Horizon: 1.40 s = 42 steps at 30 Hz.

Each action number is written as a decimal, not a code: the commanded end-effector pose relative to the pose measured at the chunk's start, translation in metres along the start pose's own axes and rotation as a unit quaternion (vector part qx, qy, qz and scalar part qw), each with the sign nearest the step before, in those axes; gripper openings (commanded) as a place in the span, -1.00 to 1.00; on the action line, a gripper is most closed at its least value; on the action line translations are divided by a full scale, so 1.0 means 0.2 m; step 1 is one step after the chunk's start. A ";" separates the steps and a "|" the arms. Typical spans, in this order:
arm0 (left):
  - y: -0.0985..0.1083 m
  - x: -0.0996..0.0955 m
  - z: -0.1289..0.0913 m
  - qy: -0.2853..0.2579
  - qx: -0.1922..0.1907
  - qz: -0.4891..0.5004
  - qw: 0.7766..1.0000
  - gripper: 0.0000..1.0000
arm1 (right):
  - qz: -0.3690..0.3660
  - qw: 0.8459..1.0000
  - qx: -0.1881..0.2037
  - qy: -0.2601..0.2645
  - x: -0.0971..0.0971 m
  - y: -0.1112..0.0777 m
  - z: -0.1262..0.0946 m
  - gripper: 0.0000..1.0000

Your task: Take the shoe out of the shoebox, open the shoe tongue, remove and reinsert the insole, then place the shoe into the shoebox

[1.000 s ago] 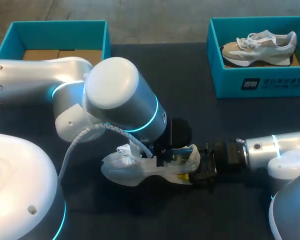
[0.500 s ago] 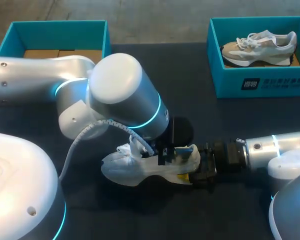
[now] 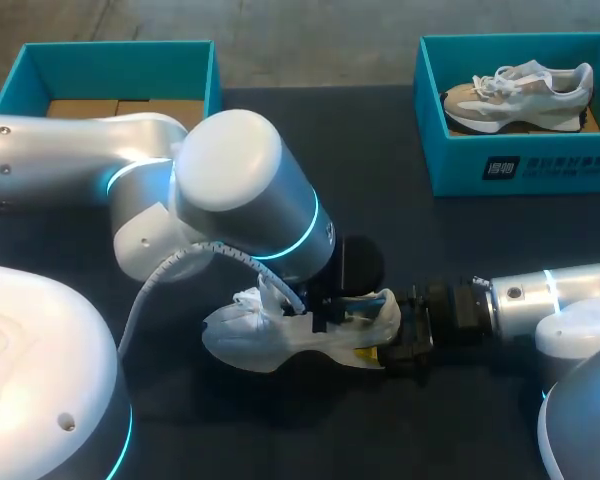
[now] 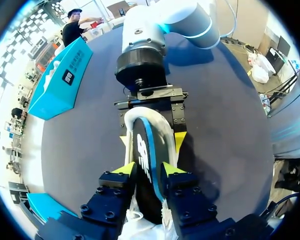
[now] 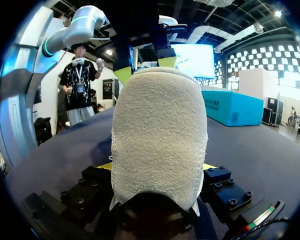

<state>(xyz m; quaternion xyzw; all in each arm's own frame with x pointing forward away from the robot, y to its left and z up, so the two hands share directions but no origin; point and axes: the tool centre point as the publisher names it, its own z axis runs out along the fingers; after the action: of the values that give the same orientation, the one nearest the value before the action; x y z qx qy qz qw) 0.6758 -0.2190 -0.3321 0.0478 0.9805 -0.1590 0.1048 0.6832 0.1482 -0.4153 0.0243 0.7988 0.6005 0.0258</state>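
Note:
A white shoe [image 3: 265, 338] stands upright on the dark table, toe to the left. My right gripper [image 3: 390, 346] is shut on its fuzzy heel [image 5: 159, 135], one yellow tip on each side [image 4: 151, 141]. A dark insole with a blue edge [image 4: 146, 165] stands up out of the shoe's opening [image 3: 367, 298]. My left gripper [image 4: 148, 171] comes down over the shoe's middle [image 3: 330, 316], and its two yellow tips press the insole from both sides. The left arm partly hides the tongue and laces.
A blue shoebox [image 3: 520, 168] at the back right holds a second, beige shoe [image 3: 515, 92]. Another blue box [image 3: 115, 58] at the back left shows only its cardboard floor. In the left wrist view, a blue box [image 4: 60, 80] lies to the left of the right arm.
My left arm shifted slightly to the right, then partly back. The shoe, the insole and my right gripper stay where they were.

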 end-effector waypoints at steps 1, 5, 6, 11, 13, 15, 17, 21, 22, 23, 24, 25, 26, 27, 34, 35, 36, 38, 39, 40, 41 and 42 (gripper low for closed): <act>-0.01 0.01 0.02 -0.003 0.001 0.000 1.000 -0.40 | 0.000 1.000 0.002 -0.001 0.01 0.00 0.01 -1.00; -0.03 0.02 0.04 -0.002 0.002 -0.003 1.000 -0.42 | 0.000 1.000 0.002 -0.001 0.01 0.00 0.01 -1.00; -0.03 0.03 0.05 -0.001 0.002 -0.003 1.000 -0.44 | 0.000 1.000 0.002 -0.001 0.01 0.00 0.01 -1.00; -0.03 0.02 0.07 -0.005 -0.007 -0.004 1.000 -0.44 | 0.000 1.000 0.002 -0.001 0.01 0.00 0.01 -1.00; -0.03 0.02 0.08 -0.008 -0.011 -0.009 1.000 -0.51 | 0.000 1.000 0.002 -0.001 0.01 0.00 0.01 -1.00; -0.02 0.01 0.08 -0.011 -0.012 -0.013 1.000 -1.00 | 0.000 1.000 0.002 -0.001 0.01 0.00 0.01 -1.00; -0.02 0.00 0.06 -0.011 -0.003 -0.017 1.000 -1.00 | 0.000 1.000 0.002 -0.001 0.01 0.00 0.01 -1.00; -0.02 0.01 0.02 -0.015 0.007 -0.016 1.000 -1.00 | 0.000 1.000 0.002 -0.001 0.01 0.00 0.01 -1.00; -0.03 0.01 0.01 -0.016 0.007 -0.016 1.000 -1.00 | 0.000 1.000 0.002 -0.001 0.01 0.00 0.01 -1.00; -0.03 0.01 0.01 -0.016 0.010 -0.017 1.000 -1.00 | 0.000 1.000 0.002 -0.001 0.01 0.00 0.01 -1.00; -0.03 0.01 0.01 -0.015 0.012 -0.018 1.000 -1.00 | 0.000 1.000 0.002 -0.001 0.01 0.00 0.01 -1.00; -0.03 0.01 0.00 -0.015 0.015 -0.020 1.000 -1.00 | 0.000 1.000 0.002 -0.001 0.01 0.00 0.01 -1.00; -0.03 0.00 0.00 -0.015 0.019 -0.022 0.999 -1.00 | 0.000 1.000 0.002 -0.001 0.01 0.00 0.01 -1.00; -0.03 0.00 -0.01 -0.015 0.023 -0.025 0.999 -1.00 | 0.000 1.000 0.002 -0.001 0.01 0.00 0.01 -1.00; -0.05 -0.03 -0.07 -0.021 0.048 -0.040 0.998 -1.00 | 0.000 1.000 0.002 -0.001 0.01 0.00 0.01 -1.00; -0.06 -0.04 -0.08 -0.022 0.051 -0.046 0.997 -1.00 | 0.000 1.000 0.002 -0.001 0.01 0.00 0.01 -1.00; -0.07 -0.05 -0.08 -0.021 0.055 -0.049 0.997 -1.00 | 0.000 1.000 0.002 -0.001 0.01 0.00 0.01 -1.00; -0.07 -0.05 -0.08 -0.023 0.059 -0.056 0.996 -1.00 | 0.000 1.000 0.002 -0.001 0.01 0.00 0.01 -1.00; -0.07 -0.05 -0.08 -0.023 0.060 -0.057 0.996 -1.00 | 0.000 1.000 0.002 -0.001 0.01 0.00 0.01 -1.00; -0.07 -0.06 -0.08 -0.023 0.060 -0.059 0.996 -1.00 | 0.000 1.000 0.002 -0.001 0.01 0.00 0.01 -1.00; -0.08 -0.06 -0.08 -0.025 0.060 -0.062 0.996 -1.00 | 0.000 1.000 0.002 -0.001 0.01 0.00 0.01 -1.00; -0.08 -0.06 -0.07 -0.024 0.060 -0.063 0.996 -1.00 | 0.000 1.000 0.002 -0.001 0.01 0.00 0.01 -1.00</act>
<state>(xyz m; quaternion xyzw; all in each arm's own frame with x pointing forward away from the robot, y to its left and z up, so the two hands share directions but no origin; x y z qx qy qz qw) 0.6825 -0.2301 -0.3104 -0.0109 0.9679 -0.2237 0.1143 0.6830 0.1480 -0.4153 0.0241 0.7989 0.6005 0.0257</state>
